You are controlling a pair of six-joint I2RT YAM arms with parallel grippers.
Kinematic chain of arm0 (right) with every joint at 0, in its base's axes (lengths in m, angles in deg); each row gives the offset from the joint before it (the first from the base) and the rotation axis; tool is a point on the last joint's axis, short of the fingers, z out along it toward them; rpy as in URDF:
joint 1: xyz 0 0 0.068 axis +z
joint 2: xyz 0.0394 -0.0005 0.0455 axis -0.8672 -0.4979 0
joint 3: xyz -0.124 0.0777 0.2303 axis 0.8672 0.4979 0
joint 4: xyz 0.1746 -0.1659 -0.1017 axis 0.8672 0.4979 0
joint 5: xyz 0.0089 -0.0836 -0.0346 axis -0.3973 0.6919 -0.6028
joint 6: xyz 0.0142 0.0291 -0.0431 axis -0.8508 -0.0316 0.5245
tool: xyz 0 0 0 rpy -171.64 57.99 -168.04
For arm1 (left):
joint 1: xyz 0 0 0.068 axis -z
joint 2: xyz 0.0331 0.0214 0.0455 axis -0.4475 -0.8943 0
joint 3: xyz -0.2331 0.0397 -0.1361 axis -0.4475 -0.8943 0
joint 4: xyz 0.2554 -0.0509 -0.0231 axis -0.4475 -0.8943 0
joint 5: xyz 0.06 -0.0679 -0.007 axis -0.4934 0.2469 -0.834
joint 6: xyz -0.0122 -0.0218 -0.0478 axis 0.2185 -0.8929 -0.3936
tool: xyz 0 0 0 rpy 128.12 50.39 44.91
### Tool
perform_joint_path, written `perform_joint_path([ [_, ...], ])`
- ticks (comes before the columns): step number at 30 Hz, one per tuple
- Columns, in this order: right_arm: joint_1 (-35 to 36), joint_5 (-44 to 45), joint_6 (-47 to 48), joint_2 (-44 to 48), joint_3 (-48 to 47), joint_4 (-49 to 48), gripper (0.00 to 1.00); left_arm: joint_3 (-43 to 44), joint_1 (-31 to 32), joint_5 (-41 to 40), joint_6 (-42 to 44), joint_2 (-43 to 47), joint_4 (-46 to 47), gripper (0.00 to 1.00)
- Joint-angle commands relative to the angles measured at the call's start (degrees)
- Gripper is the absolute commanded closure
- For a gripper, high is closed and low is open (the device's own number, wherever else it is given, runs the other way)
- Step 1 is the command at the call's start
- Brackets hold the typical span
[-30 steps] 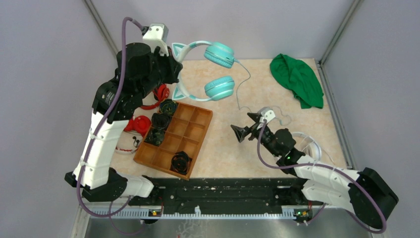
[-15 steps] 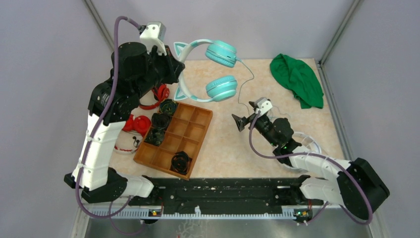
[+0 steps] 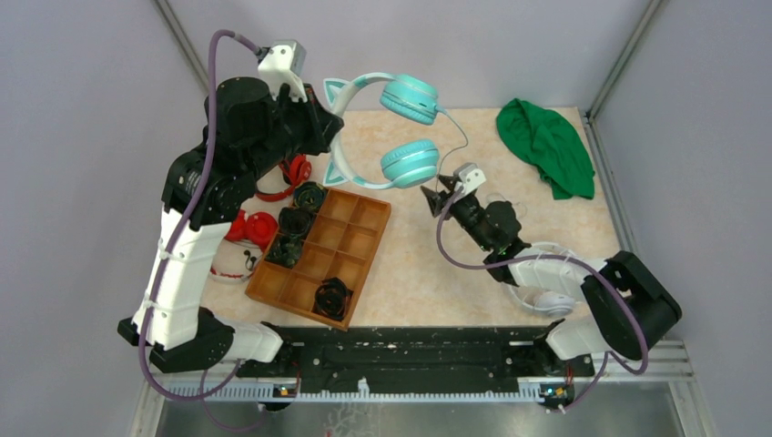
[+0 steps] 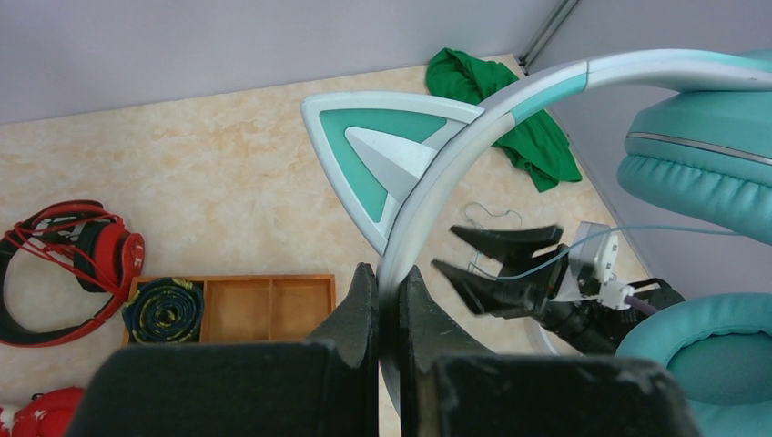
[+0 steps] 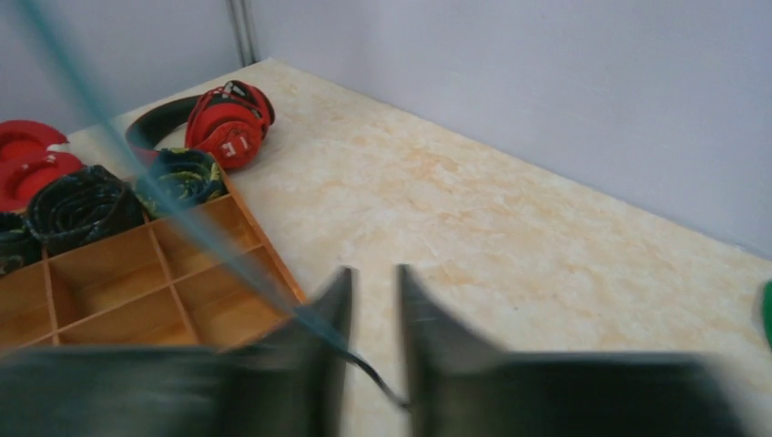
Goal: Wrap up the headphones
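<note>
Headphones (image 3: 407, 162) held off tabletop (image 3: 410, 264), far left-centre | left gripper (image 4: 390, 273) clamped on stiff headband (image 4: 435, 173) | right gripper (image 3: 443, 193) parted around cable (image 3: 465, 137) | likely light; cable limp, thin: pinch gently, no yanking

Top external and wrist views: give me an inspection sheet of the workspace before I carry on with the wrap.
Surface: beige marbled tabletop, no spills seen.
Job's things: teal headphones held up off the table by the headband.
Clutter: wooden tray with dark rolled items in some compartments; red headphones; green cloth; white headphones beside the right arm.
Grippers: left gripper shut on the headband; right gripper open, the cable running between its fingers.
Cables: thin pale cable runs from an ear cup to the right gripper; purple arm hoses hang free.
Surroundings: grey walls, metal corner posts.
</note>
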Motion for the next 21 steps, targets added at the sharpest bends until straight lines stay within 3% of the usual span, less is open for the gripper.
perform_joint_path([
  [1, -0.19, -6.29, -3.77, -0.47, -4.83, 1.26, 1.00, 2.20, -0.14, 0.36, -2.48, 1.89, 4.02, 1.00],
  [4, 1.39, -6.48, -4.60, 2.57, -4.40, 8.02, 1.00, 0.44, -0.13, -0.40, -4.22, 2.07, 5.44, 1.00],
  [9, 8.01, 5.36, -4.92, 12.76, 2.13, 13.97, 1.00, -2.30, -0.13, -1.86, -8.54, 0.52, 7.28, 1.00],
  [15, 14.83, 17.03, -19.47, 21.72, -1.23, 43.12, 1.00, -8.71, -0.09, -10.13, -15.17, -0.68, 7.91, 1.00],
  [21, 20.66, 27.91, -32.82, 22.48, -6.01, 66.46, 1.00, -14.70, -0.22, -15.58, -24.93, -2.67, 6.41, 1.00],
])
